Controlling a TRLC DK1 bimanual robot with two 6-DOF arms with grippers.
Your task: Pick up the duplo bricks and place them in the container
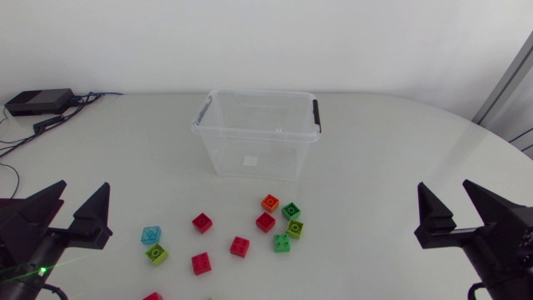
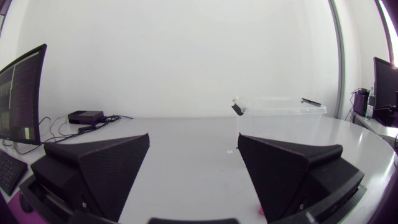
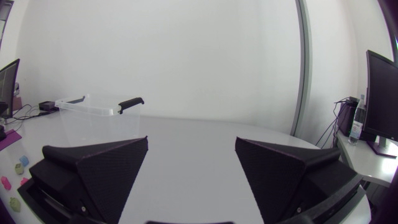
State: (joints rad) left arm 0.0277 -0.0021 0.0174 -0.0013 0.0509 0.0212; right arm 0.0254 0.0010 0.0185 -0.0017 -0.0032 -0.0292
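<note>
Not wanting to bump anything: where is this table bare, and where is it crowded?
Bare: between the clear container and the right pincer, likewise toward the left pincer. Crowded: the duplo bricks in front of the container.

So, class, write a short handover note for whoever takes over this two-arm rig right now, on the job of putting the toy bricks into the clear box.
Both the left jaws and the right jaws are open and empty, held well above the near side of the table, one on each side.
The box stands open-topped at the middle, with no brick visible inside.
The bricks lie loose in front of it. The orange brick is nearest the box. The blue brick and lime brick are nearest the left arm, with red and green ones between.
Done: nothing yet.
Left: every brick still needs to go into the box.
</note>
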